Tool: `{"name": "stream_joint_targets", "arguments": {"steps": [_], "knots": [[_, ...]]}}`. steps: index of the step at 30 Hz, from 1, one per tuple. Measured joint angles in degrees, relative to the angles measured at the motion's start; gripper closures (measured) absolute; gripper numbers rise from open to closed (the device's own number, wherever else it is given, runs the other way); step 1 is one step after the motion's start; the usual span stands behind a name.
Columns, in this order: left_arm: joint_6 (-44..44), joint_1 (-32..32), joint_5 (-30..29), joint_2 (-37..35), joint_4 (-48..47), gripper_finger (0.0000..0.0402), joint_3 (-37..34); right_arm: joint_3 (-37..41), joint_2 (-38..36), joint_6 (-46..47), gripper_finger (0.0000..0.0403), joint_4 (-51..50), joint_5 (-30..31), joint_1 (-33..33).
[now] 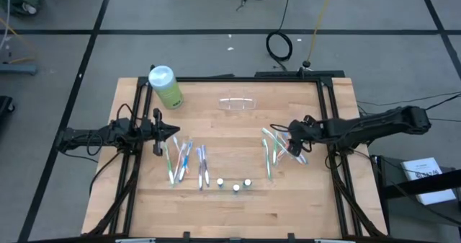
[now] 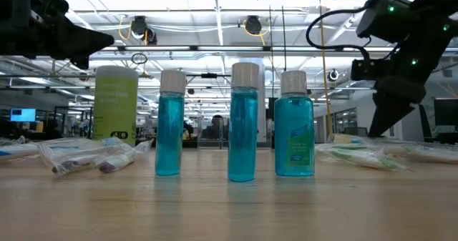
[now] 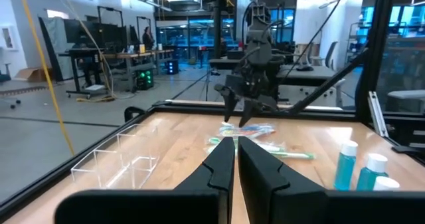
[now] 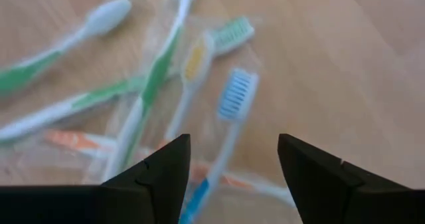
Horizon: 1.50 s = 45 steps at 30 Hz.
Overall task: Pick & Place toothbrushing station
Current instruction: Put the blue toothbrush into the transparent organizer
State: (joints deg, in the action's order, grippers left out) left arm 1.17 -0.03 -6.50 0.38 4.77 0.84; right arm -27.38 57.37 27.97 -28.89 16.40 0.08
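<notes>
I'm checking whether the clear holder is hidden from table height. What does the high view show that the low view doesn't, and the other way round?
Only the high view shows the toothbrushing station, standing alone toward the table's far edge, and the white caps from above.

Only the low view shows the blue liquid in the three small bottles, plus the room behind.

Both show the green bottle, the wrapped toothbrushes, and the right gripper open over the right-hand brushes.

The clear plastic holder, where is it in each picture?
High view: the clear holder lies near the table's far edge, middle.
Low view: not visible.
Left wrist view: it sits beside the table's edge, empty.
Right wrist view: not in it.
Shared landmark: the right hand over the toothbrushes, also seen from the left wrist.
</notes>
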Motion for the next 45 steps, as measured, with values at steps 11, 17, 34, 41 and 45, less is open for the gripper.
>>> {"name": "stream_joint_targets", "arguments": {"steps": [11, 17, 34, 41, 45], "knots": [[-1.70, 0.01, -0.01, 0.01, -0.63, 0.0376, 0.00, 3.33, 0.52, -0.53, 0.0191, 4.95, 0.04, -0.02], [-1.64, 0.02, -0.01, 0.01, -0.68, 0.0376, 0.00, 3.33, 0.52, -0.77, 0.0208, 4.58, 0.05, -0.02], [0.59, 0.00, -0.03, 0.01, -0.76, 0.0376, 0.00, 3.33, 0.52, 0.24, 0.0372, 5.46, 0.01, -0.02], [0.58, 0.01, -0.03, -0.02, -1.47, 0.0376, 0.00, 3.33, 0.49, -0.03, 0.0389, 8.94, 0.03, -0.02], [1.97, 0.00, -0.01, -0.02, -2.35, 0.0376, 0.00, 3.33, 0.05, -0.20, 0.0396, 10.72, 0.03, -0.02]]}}
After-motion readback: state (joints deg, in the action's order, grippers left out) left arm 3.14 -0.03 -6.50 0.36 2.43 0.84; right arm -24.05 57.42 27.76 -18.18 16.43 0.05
